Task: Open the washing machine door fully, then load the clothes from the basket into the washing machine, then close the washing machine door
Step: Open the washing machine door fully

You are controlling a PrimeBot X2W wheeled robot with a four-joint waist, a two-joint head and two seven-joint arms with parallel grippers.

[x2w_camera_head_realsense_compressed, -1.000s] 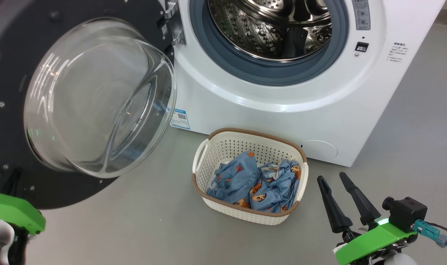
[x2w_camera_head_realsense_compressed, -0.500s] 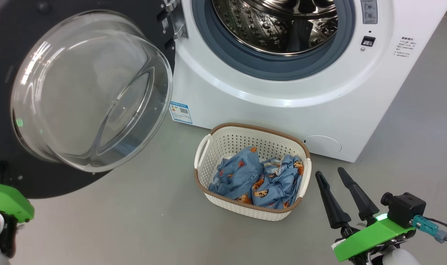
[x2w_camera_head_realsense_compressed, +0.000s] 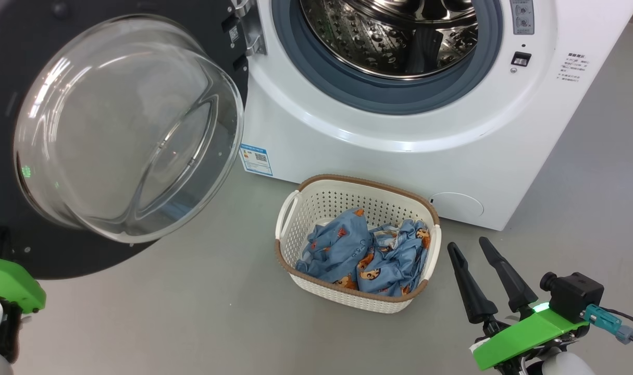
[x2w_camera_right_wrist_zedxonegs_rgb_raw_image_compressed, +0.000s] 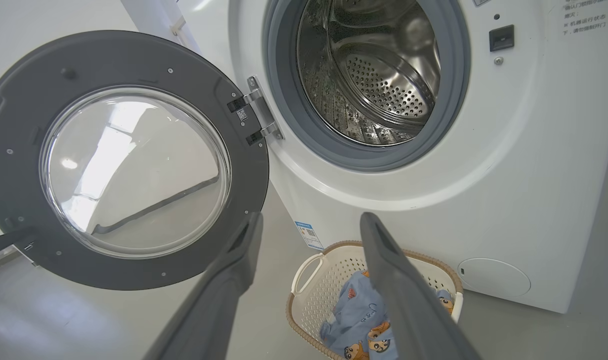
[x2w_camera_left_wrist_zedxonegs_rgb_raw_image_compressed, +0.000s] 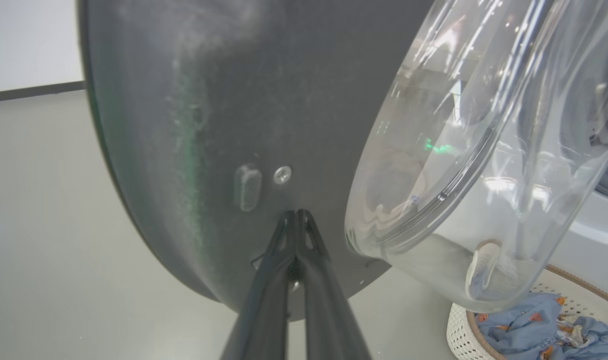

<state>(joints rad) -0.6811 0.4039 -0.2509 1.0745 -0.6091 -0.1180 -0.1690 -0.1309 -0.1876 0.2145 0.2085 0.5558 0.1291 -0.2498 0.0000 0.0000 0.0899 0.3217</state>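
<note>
The washing machine stands with its steel drum exposed. Its door is swung wide to the left, the glass bowl facing me. My left gripper is shut, with its tips against the dark inner face of the door near the lower edge. The basket sits on the floor before the machine and holds the blue bear-print clothes. My right gripper is open and empty, just right of the basket. From the right wrist, the open gripper frames the basket and the clothes.
Grey floor stretches between the open door and the basket. A blue label marks the machine's lower left corner. A round service flap sits low on the front. A wall with a dark skirting lies behind the door.
The head camera shifted slightly early on. The door swung a little further left with my left gripper against it, then stayed still. The right gripper, basket and clothes have not moved.
</note>
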